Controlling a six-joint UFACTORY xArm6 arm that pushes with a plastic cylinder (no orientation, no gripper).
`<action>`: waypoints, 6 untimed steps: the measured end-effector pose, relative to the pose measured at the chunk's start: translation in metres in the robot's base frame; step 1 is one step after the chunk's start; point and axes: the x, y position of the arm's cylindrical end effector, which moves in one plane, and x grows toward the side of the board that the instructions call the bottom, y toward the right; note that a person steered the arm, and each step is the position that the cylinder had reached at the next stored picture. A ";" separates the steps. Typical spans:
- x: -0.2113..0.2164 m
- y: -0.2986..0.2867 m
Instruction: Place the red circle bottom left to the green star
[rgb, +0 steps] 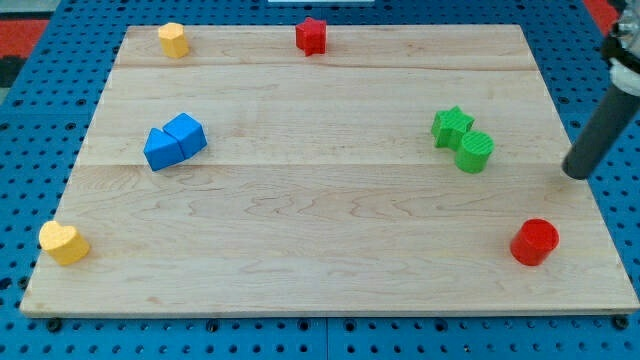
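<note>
The red circle (534, 242) lies near the board's bottom right corner. The green star (452, 127) sits at the right of the board, with a green circle (475, 152) touching it at its lower right. My tip (575, 173) is at the board's right edge, to the right of the green circle and above and to the right of the red circle, apart from both.
A red star (312, 36) sits at the top middle and a yellow block (173, 40) at the top left. Two blue blocks (174, 142) touch each other at the left. A yellow heart (63, 243) lies at the bottom left corner. The wooden board (320, 220) rests on a blue pegboard.
</note>
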 end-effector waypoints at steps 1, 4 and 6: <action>0.053 0.009; 0.091 -0.187; 0.092 -0.273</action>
